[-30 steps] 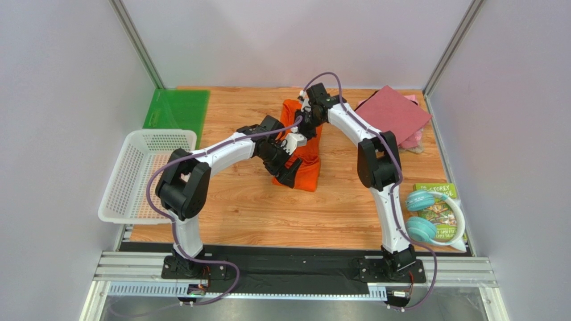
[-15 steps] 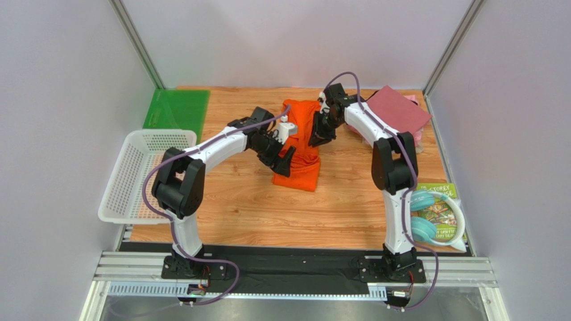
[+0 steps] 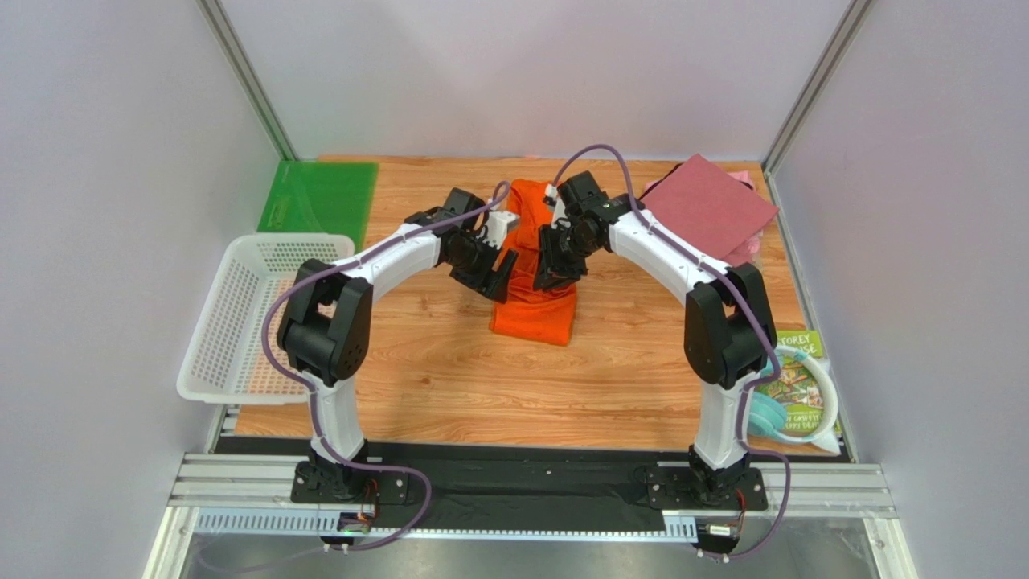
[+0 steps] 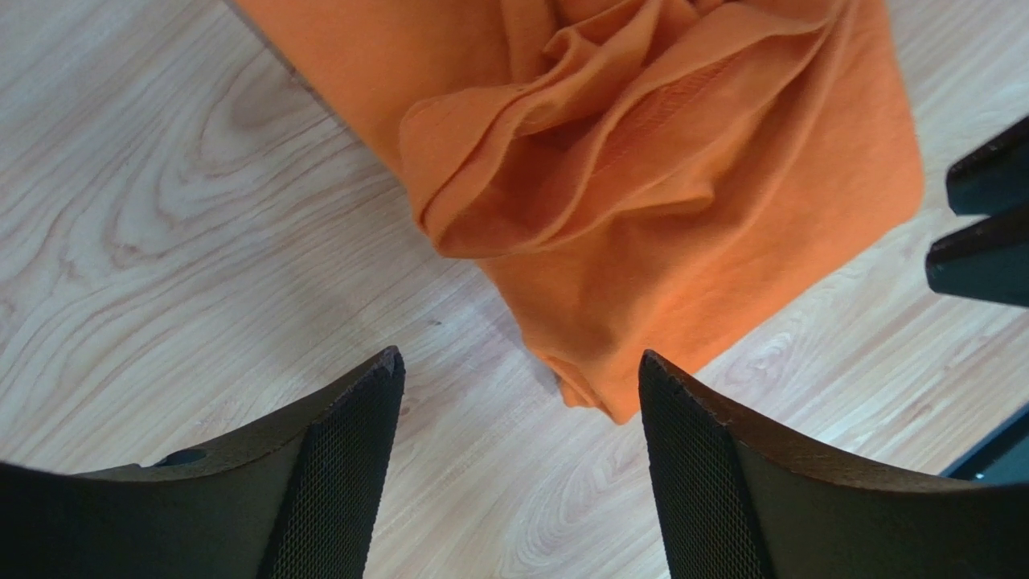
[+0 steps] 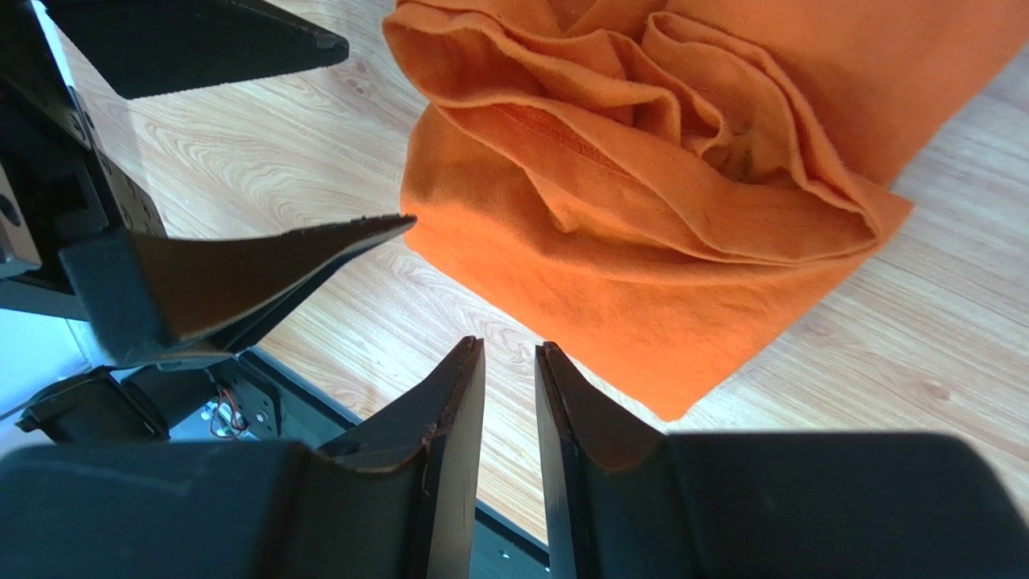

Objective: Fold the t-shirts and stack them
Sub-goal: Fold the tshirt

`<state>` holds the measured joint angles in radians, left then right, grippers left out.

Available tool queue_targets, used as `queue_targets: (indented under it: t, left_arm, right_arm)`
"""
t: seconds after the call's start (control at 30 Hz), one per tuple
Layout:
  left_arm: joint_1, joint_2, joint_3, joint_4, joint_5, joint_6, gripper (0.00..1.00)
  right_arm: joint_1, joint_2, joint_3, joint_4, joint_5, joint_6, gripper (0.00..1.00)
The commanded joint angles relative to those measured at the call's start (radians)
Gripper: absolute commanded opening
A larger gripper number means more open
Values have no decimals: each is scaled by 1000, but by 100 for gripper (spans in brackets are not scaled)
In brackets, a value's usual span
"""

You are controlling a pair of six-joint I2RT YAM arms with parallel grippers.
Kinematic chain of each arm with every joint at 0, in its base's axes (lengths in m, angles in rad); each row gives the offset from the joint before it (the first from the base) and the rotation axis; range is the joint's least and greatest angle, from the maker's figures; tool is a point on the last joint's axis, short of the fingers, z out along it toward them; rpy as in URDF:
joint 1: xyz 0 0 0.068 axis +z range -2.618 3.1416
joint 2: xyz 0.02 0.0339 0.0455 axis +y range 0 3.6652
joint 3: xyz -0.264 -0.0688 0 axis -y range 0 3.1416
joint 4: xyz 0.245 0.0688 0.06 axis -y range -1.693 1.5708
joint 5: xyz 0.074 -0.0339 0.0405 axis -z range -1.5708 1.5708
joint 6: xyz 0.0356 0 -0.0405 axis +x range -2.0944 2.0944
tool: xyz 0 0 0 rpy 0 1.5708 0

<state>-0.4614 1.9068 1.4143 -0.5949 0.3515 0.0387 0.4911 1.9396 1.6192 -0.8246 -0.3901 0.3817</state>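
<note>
Since the earlier frame the left arm has moved left and farther back, and the right arm toward the front of the orange t-shirt. The left gripper point(image 3: 487, 258) has come off the cloth to the shirt's left edge. The right gripper point(image 3: 550, 268) has moved from the shirt's far end to its right edge.

**Gripper state.** The left gripper point(image 4: 519, 362) stands wide and empty above bare table point(image 4: 181, 241), just short of a corner of the shirt's end. The right gripper point(image 5: 509, 348) shows only a narrow gap between its jaws, with nothing in it.

**Task items.** The orange t-shirt point(image 3: 538, 308) lies as a long narrow band. The folded maroon t-shirt point(image 3: 713, 205) lies well to its right and farther back, resting on a pale pink one point(image 3: 749, 251).

**Procedure (judged).** The step in hand appears to be folding the band end over end.
- Seat each gripper on one corner of the same end.
- Pinch through every layer.
- Lift both corners together and level.
- Flatten the bunched ridge first, or it is likely to be folded in.

**View comparison.**
- The wrist views show loose pleats and a stitched seam along the orange t-shirt point(image 4: 676, 181) point(image 5: 628, 241). The top view renders these as a flat strip.
- Only the top view shows the stack waiting to the right of the shirt.
</note>
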Motion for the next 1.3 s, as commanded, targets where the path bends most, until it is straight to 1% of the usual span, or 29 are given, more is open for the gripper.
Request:
queue_targets:
  t: [0.0, 0.23, 0.37, 0.53, 0.63, 0.7, 0.87, 1.0, 1.1, 1.27]
  left_arm:
    - [1, 14, 26, 0, -36, 3, 76]
    - [1, 24, 61, -3, -62, -3, 76]
    - [0, 44, 97, -14, -86, -22, 78]
    - [0, 112, 181, -34, -150, -31, 78]
    - [-3, 167, 242, -83, -172, -28, 78]
    - [-5, 196, 256, -100, -195, -22, 78]
    - [-6, 230, 281, -117, -200, -22, 79]
    - [-6, 218, 288, -117, -223, -14, 79]
    - [-6, 210, 314, -128, -239, 6, 79]
    - [-6, 184, 385, -177, -263, 26, 80]
  right_arm:
    - [6, 33, -11, 44, 23, 13, 27]
    - [7, 90, -2, 67, 31, 26, 25]
    - [15, 116, -2, 76, 28, 37, 23]
    - [21, 125, -33, 99, 34, 48, 23]
    - [24, 117, -51, 107, 45, 49, 22]
    - [29, 105, -62, 111, 57, 46, 22]
    - [33, 104, -55, 114, 91, 42, 22]
    - [32, 160, -2, 94, 108, 17, 22]
    - [30, 196, 73, 61, 114, -6, 22]
    - [11, 258, 171, 42, 105, -21, 22]
